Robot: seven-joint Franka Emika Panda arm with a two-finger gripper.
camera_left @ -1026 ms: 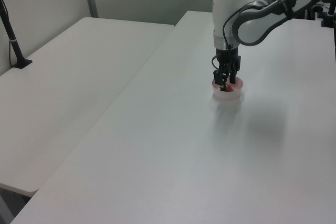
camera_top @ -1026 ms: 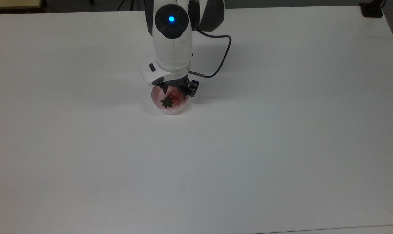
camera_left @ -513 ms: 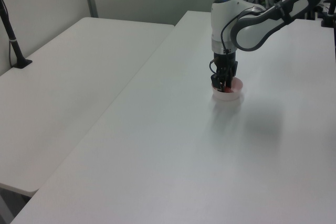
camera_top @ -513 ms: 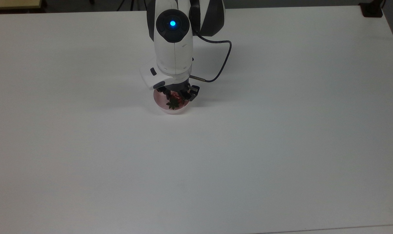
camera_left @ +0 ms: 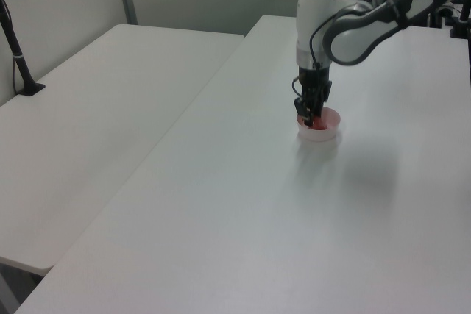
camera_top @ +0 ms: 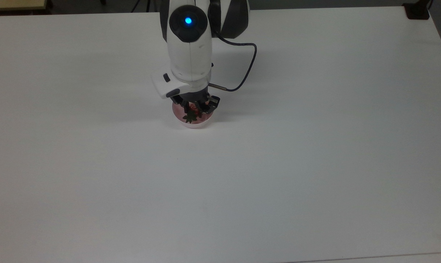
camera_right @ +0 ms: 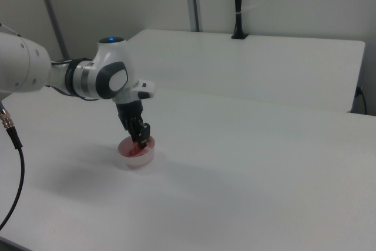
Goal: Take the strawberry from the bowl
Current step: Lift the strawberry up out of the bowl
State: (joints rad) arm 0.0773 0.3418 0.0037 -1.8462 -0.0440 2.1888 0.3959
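A white Franka arm's black two-finger gripper (camera_top: 193, 107) reaches down into a small round pale pink plastic bowl (camera_top: 194, 124) just above the centre of the top view, on a broad white table (camera_top: 315, 164). Its fingers sit narrowed on either side of a small glossy red toy strawberry (camera_top: 193, 109) with a dark green leafy cap, which is inside the bowl; whether they have real purchase on it cannot be told for certain. In the left view the gripper (camera_left: 309, 112) stands over the bowl (camera_left: 321, 129) in the upper right of the frame; in the right view the gripper (camera_right: 141, 136) dips into the bowl (camera_right: 136, 154) at lower left. The risk, by this judgement: the slick fruit could squirt from a shallow pinch, or a finger catching the light bowl's wall could drag or tip it on the lift.
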